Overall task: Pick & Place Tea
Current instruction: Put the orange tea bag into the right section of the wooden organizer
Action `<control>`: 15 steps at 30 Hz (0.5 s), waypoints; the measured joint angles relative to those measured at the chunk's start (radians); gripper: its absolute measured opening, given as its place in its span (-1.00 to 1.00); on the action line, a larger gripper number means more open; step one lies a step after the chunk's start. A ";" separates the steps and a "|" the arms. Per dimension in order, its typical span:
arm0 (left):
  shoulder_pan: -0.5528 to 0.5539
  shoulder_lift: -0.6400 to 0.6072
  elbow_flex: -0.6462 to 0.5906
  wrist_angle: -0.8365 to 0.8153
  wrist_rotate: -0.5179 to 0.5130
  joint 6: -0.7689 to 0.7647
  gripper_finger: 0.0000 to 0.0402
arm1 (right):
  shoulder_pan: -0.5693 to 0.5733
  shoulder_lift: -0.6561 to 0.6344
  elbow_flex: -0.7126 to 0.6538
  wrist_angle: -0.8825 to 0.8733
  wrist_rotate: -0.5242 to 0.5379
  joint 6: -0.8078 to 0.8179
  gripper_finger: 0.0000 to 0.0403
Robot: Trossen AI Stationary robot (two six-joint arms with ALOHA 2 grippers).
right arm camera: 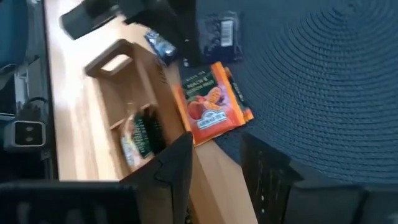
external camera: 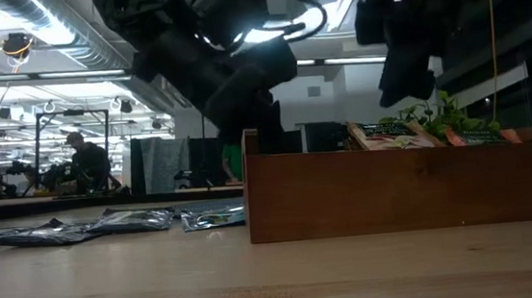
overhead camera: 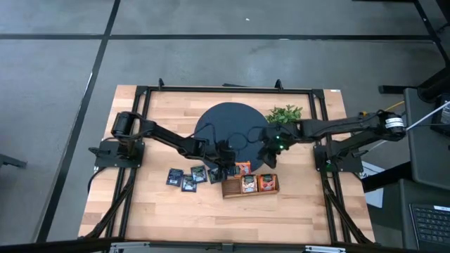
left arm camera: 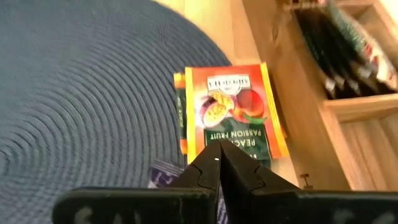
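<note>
Left tool point(left arm camera: 219, 163): my fingers are pinched fully together, nothing visibly between them; I'm hovering right over the near edge of the orange peach-passion-fruit sachet point(left arm camera: 235, 112).
Right tool point(right arm camera: 214, 163): fingers parted partway, holding nothing, hanging above the gap between tray and mat.
Tea: that orange sachet lies half on the round dark mat point(overhead camera: 228, 126), half on the counter point(overhead camera: 140, 204), just beside the wooden tray point(overhead camera: 250, 185). More dark sachets point(overhead camera: 188, 177) are scattered on the wood by my left arm. Two tray compartments already carry packets; the end one nearest my left tool looks empty.
Step in hand: picking up the orange sachet, I'd say. With the tips shut, I'd open them first, then come down on the edge that overhangs the mat's rim, since that lifted edge gives a finger something to slide under.
Edges: the tray wall sits close beside the sachet, so I'd keep my approach on the mat side.
Room: both tools are near each other over the tray; the open mat behind is my clear way out. The plant point(overhead camera: 285, 112) stands right beside my right arm.
</note>
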 joint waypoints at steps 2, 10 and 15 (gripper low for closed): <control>0.000 0.015 0.000 0.010 0.003 -0.017 -0.98 | -0.018 0.027 0.000 0.004 -0.013 -0.001 -0.33; 0.000 0.081 0.000 0.026 0.008 -0.062 -0.98 | -0.061 0.112 0.000 0.008 -0.087 -0.001 -0.33; 0.002 0.117 0.005 0.053 0.011 -0.103 -0.99 | -0.082 0.144 0.000 0.029 -0.164 0.004 -0.33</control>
